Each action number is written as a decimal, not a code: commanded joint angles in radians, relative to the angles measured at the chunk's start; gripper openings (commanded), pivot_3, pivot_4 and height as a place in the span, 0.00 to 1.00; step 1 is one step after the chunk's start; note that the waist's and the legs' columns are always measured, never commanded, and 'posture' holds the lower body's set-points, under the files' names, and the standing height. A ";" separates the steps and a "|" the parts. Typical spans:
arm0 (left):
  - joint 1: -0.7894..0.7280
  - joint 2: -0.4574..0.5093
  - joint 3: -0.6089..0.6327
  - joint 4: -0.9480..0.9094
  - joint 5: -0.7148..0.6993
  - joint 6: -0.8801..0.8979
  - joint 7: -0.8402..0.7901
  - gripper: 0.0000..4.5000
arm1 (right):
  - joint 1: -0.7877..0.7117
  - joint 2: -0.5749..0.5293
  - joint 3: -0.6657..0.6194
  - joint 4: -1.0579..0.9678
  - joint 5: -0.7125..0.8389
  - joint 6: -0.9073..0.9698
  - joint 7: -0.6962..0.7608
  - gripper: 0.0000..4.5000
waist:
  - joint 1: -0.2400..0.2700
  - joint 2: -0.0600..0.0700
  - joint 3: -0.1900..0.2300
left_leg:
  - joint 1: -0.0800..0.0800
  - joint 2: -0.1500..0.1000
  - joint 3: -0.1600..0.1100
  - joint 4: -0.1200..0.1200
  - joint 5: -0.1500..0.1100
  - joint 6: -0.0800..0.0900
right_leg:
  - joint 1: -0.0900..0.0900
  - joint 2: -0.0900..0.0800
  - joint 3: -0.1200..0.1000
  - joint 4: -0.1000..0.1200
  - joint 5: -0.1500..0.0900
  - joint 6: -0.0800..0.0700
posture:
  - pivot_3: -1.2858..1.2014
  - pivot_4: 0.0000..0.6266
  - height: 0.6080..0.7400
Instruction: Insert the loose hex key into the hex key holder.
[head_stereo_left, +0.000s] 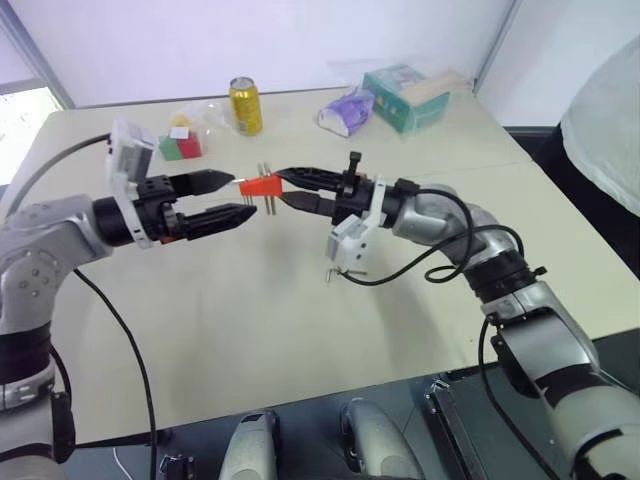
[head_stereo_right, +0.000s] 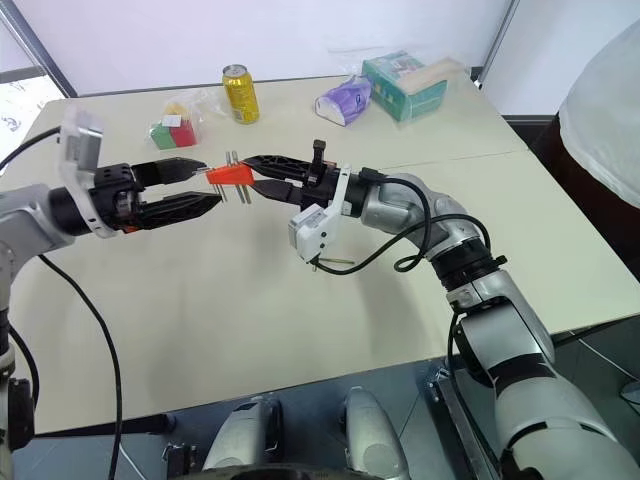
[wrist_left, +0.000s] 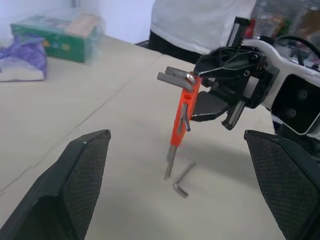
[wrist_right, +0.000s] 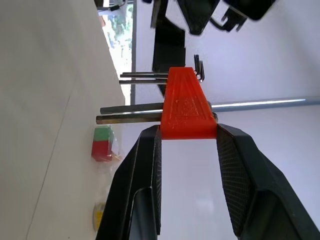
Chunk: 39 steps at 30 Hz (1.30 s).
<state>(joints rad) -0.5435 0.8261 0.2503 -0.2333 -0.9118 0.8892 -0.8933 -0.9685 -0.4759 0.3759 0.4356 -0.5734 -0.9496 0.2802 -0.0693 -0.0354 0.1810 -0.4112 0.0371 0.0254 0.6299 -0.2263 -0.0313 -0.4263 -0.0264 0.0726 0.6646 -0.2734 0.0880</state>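
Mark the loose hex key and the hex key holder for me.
loose hex key (wrist_left: 183, 181): left wrist view, on its long arm near the bend.
hex key holder (wrist_right: 187, 107): right wrist view, middle of the orange-red block.

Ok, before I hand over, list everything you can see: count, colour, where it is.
hex key holder: one, orange-red, held above the table
loose hex key: one, grey, on the table under the holder
can: one, yellow, far side
bag of blocks: one, red and green, left of can
tissue pack: one, purple, far side
box: one, green, far right
table: one, beige
left gripper: open, facing holder
right gripper: shut on holder
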 joint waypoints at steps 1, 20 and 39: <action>-0.031 -0.016 0.005 -0.004 -0.012 -0.015 0.000 1.00 | -0.037 -0.006 -0.022 -0.040 0.037 -0.017 0.006 0.22 | 0.000 0.000 0.000 | 0.000 0.000 0.000 0.000 0.000 0.000 | 0.000 0.000 0.000 0.000 0.000 0.000 | 0.52 0.24 1.00; -0.018 -0.074 -0.014 -0.016 0.014 -0.052 0.006 0.60 | -0.036 0.000 -0.025 -0.057 0.076 -0.007 0.064 0.22 | 0.000 0.000 0.000 | 0.000 0.000 0.000 0.001 0.000 0.000 | 0.000 0.000 0.000 0.000 0.000 0.000 | 0.52 0.24 1.00; -0.007 -0.103 -0.025 -0.032 0.017 -0.070 0.017 0.00 | -0.015 -0.012 -0.006 -0.080 0.114 0.009 0.140 0.46 | 0.001 0.000 0.000 | 0.000 0.000 0.000 0.001 0.000 0.000 | 0.000 0.000 0.000 0.000 0.000 0.000 | 0.52 0.24 1.00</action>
<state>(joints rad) -0.5456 0.7265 0.2157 -0.2391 -0.8928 0.8397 -0.8748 -0.9701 -0.4865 0.3766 0.3969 -0.4859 -0.9304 0.4130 -0.0687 -0.0354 0.1810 -0.4112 0.0371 0.0250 0.6306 -0.2262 -0.0313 -0.4258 -0.0265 0.0724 0.6650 -0.2734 0.0881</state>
